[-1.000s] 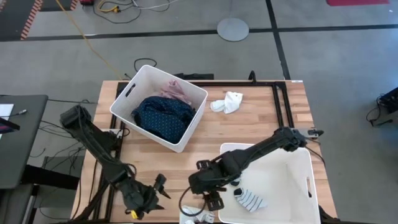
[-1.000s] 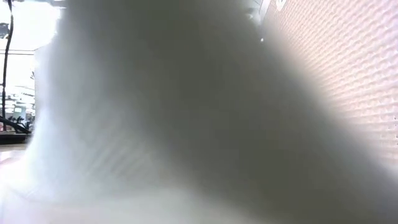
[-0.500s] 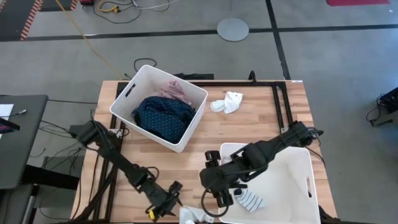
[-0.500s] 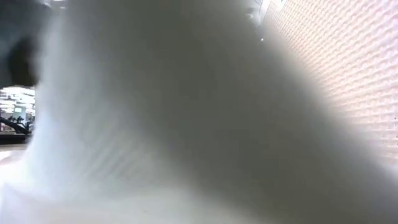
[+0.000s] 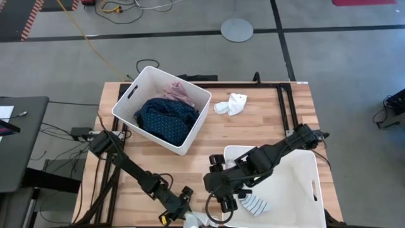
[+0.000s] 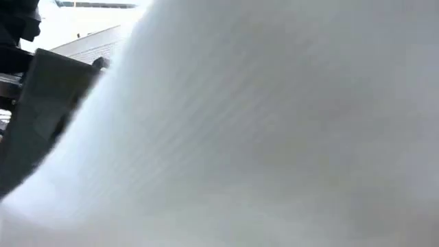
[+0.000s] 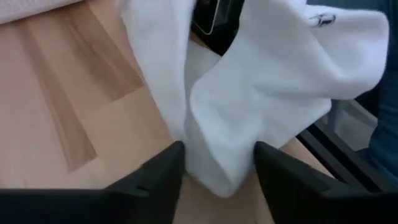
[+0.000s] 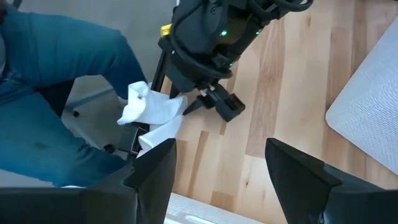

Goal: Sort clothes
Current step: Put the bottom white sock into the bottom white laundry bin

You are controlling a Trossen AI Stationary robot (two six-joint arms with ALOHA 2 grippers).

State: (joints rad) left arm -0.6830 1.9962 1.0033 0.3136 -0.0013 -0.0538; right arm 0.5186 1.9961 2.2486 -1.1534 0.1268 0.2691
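A white sock [image 5: 197, 220] lies bunched at the table's near edge, draped over a dark device [image 7: 214, 18]; it fills the low view [image 6: 274, 137]. My left gripper [image 5: 183, 204] is open, low at the near edge, its fingers on either side of the sock's lower fold [image 7: 217, 177]. My right gripper [image 5: 221, 195] is open and empty above the near left corner of the right bin [image 5: 297, 183], where a striped sock [image 5: 254, 204] lies. The left bin [image 5: 136, 88] holds a navy dotted garment [image 5: 166, 117] and a pink garment [image 5: 178, 92]. My left gripper's fingers [image 7: 165, 168] stand level on either side of the white sock's lower fold [image 7: 214, 168], coming from the table's left. The cloth fills the gap between them; whether they touch it, I cannot tell. The sock rests on the table and the dark device.
Another white cloth piece [image 5: 232, 104] lies on the table's far middle. A black rail frame [image 5: 285, 104] runs along the far right. A person in blue trousers [image 8: 56, 81] is just beyond the near edge.
My left gripper has gone along the near edge toward the table's right, up to the white sock. My right gripper has shifted a little toward the right, over the right bin's corner. The white cloth in front of the low camera has shifted.
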